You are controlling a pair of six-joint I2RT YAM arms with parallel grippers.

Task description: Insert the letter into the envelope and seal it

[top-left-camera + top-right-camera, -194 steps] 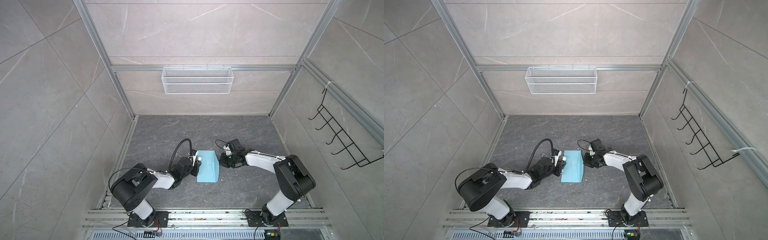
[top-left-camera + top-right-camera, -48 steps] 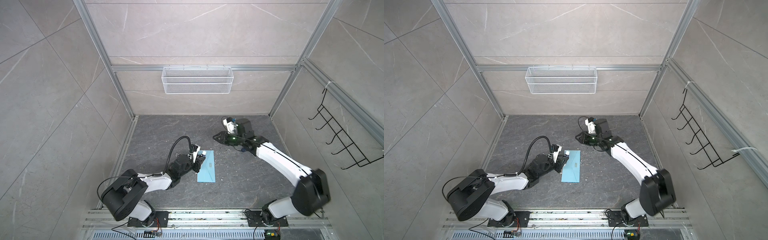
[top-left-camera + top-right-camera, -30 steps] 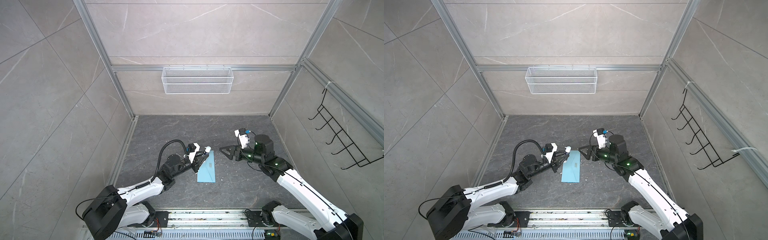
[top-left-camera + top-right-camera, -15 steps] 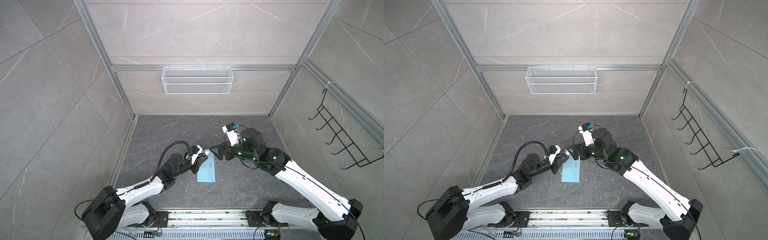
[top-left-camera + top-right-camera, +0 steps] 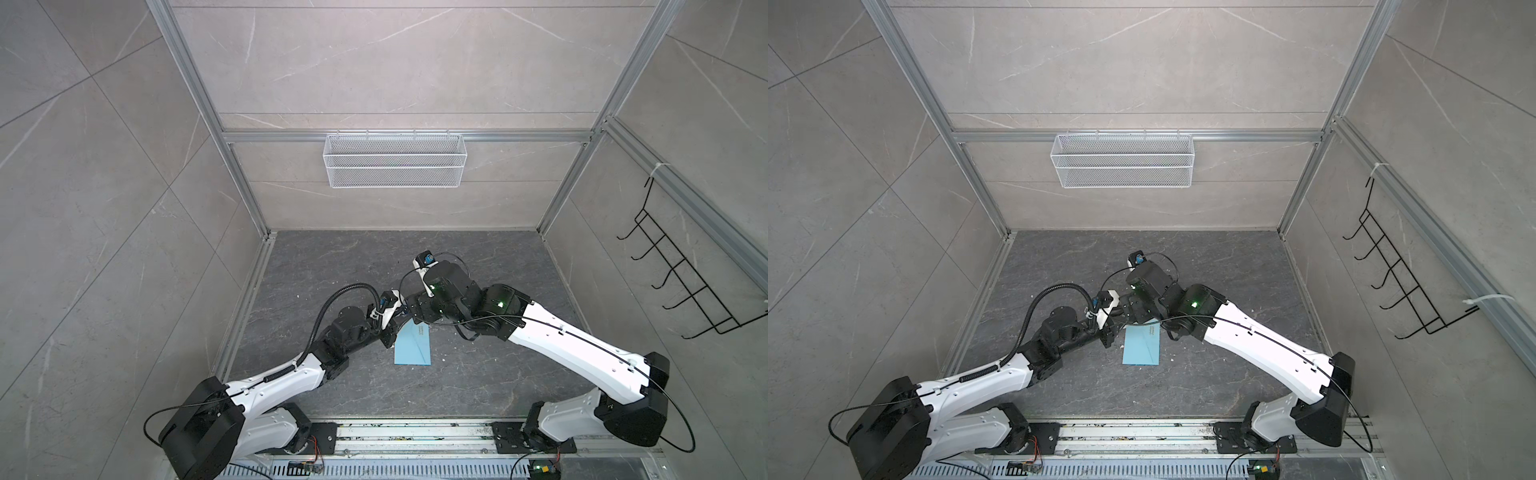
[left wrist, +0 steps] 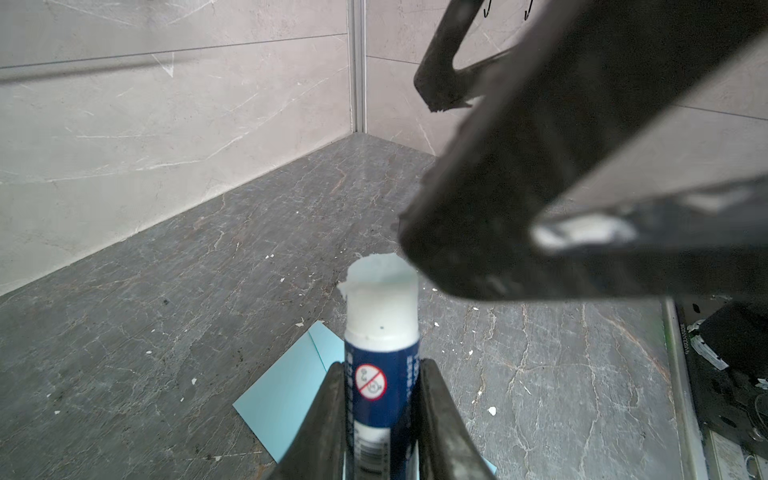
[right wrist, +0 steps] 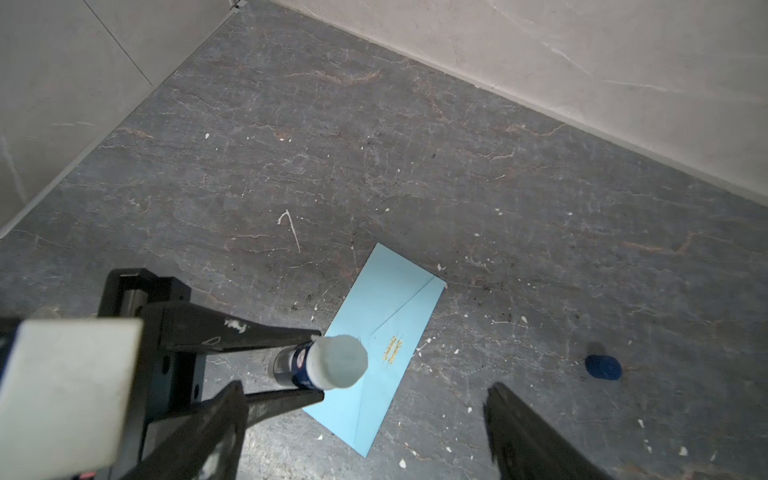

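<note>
Below the jaws, the envelope (image 7: pixel 386 316)

Counting one envelope (image 5: pixel 413 345), one glue stick (image 6: pixel 380 332) just beside the envelope, one blue cap (image 7: pixel 603 367) apart from it, two grippers near it, the left gripper (image 6: pixel 382 374) and the right gripper (image 7: pixel 365 399), plus one wire basket (image 5: pixel 395 160) and one hook rack (image 5: pixel 681 286) well beyond it.

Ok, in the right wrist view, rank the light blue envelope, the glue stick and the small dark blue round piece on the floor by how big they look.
1. envelope, clearly largest.
2. glue stick, though it is raised nearer the camera, which inflates it.
3. dark blue round piece, smallest.
</note>
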